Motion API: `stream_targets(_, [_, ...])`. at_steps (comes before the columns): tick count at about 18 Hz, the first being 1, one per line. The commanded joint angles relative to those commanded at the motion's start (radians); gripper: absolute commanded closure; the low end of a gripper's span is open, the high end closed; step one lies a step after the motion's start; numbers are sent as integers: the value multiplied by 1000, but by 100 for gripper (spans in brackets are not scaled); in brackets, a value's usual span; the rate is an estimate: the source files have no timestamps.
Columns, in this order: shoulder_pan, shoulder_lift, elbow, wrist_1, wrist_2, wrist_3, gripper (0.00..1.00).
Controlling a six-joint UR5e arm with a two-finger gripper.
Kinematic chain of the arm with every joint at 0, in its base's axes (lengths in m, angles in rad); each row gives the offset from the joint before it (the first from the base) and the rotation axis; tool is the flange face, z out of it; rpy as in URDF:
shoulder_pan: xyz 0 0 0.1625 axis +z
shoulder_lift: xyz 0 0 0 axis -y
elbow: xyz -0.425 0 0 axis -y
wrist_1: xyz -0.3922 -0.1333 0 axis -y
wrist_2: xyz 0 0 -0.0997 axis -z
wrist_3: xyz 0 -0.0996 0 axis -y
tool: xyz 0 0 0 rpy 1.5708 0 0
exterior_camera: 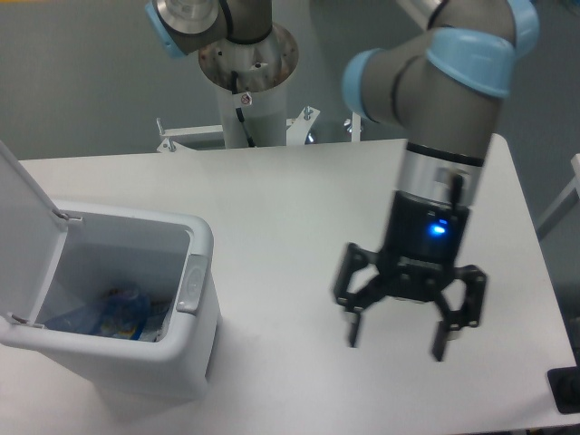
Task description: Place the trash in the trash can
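Fingers (354, 328) of the gripper (396, 333) hang in the lower right of the frame, spread wide apart and pointing down at the white table (299, 208), with nothing between them. One dark finger shows at the left of the pair and the other at the right, each ending well above the bare tabletop. A blue light glows on the black gripper body above them.

Far off to the left, in the lower left corner, stands the trash can (186, 362), a white boxy bin with rounded corners. Its flip lid (23, 213) is swung up and back along the left edge of the frame, and a grey latch (190, 284) sits on the right-hand rim. Down inside the bin lies the trash (122, 313), a bluish, crinkled mass of clear plastic resting on the bottom; the separate pieces cannot be told apart. It is well apart from the fingers, with the bin wall and a wide stretch of table between them.

Farther back, the grey arm (449, 118) with its blue joint caps rises from the gripper toward the upper right, and the robot's base column (249, 82) stands behind the table at the top centre.
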Motion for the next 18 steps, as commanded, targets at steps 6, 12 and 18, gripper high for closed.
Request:
stream_targets(6, [14, 20, -54, -87, 227, 209, 0])
stream_targets(12, [11, 20, -36, -290, 283, 326, 0])
stream_targets(18, [14, 17, -14, -382, 362, 427, 0])
